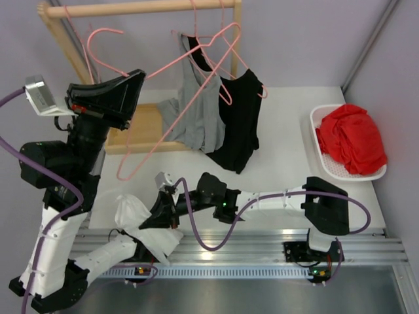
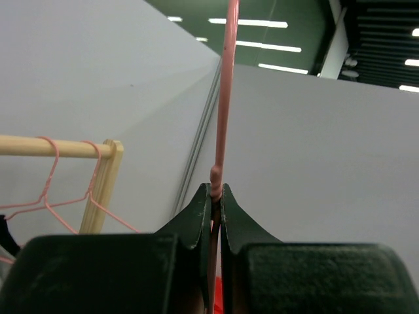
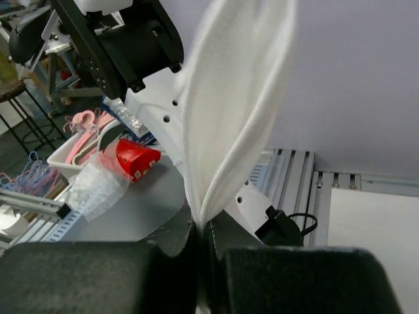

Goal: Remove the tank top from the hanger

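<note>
Left claw (image 2: pixel 216 190): clenching tight on the wire of the pink hanger (image 2: pixel 223 98), holding it up slanted in the upper left of the top view.
Right claw (image 3: pixel 203 226): gripping a fold of the white tank top (image 3: pixel 236 98).
Tank top: bunching up at the lower left of the top view, off the hanger.
Background: gray top (image 1: pixel 196 121) and black top (image 1: pixel 241 124) are hanging from the wooden rail (image 1: pixel 144 8); red cloth (image 1: pixel 350 139) is sitting in the white basket (image 1: pixel 315 118) at the right.
</note>
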### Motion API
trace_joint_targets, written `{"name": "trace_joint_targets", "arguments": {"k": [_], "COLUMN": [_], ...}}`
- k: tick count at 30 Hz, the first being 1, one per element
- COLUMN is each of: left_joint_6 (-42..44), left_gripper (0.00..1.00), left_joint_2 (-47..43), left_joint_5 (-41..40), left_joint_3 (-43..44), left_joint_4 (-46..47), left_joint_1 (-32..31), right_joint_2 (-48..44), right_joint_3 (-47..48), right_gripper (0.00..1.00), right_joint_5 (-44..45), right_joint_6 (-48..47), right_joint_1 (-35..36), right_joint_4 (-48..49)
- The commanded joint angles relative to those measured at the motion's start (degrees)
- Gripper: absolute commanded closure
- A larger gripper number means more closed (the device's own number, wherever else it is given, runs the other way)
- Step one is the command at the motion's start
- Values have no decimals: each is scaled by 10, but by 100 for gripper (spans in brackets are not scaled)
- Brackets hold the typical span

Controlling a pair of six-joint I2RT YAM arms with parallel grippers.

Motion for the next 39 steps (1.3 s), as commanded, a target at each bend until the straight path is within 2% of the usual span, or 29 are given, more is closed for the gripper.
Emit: {"name": "trace_joint_targets", "arguments": {"k": [1,3,6,11,13,17,18,22,24,29,33,36,39], "left_joint_6": [-31,-50,-61,-21,15,67,82,110,123,143,141,141,148], "left_gripper": [100,100,100,100,100,100,100,100,100,100,100,100,100], "left_joint_2": [-25,-35,-34,-32,-37,-73,-80,-132,-152,-165,-159,-143,-125], "left_joint_5": [-10,-23,-29,-48,-73,-141,-152,-202,-229,-268,-292,-307,-314], "left_joint_3": [-104,-147,-201,-142,-116,-102,-107,-156,-168,-194,-202,-196,-191], "left_joint_4": [204,295,367,270,191,112,107,72,45,-2,-38,-61,-87], "left_joint_1": [1,1,0,1,1,1,1,1,1,1,1,1,1], "right_joint_2": [-35,-36,-35,-67,-107,-203,-248,-349,-408,-488,-479,-442,-412], "right_joint_3": [37,47,49,3,-35,-88,-102,-110,-100,-35,16,59,96], "right_gripper": [100,100,100,100,100,100,100,100,100,100,100,100,100], "right_joint_5": [4,3,16,75,155,306,402,623,664,655,718,754,720], "right_joint_6": [-30,-35,-41,-51,-55,-75,-83,-104,-91,-84,-165,-191,-194], "right_joint_1": [20,25,27,21,15,-7,-7,-15,-51,-182,-236,-298,-395], "right_joint_4": [-46,-58,-80,-102,-127,-220,-263,-366,-431,-535,-548,-550,-556]}}
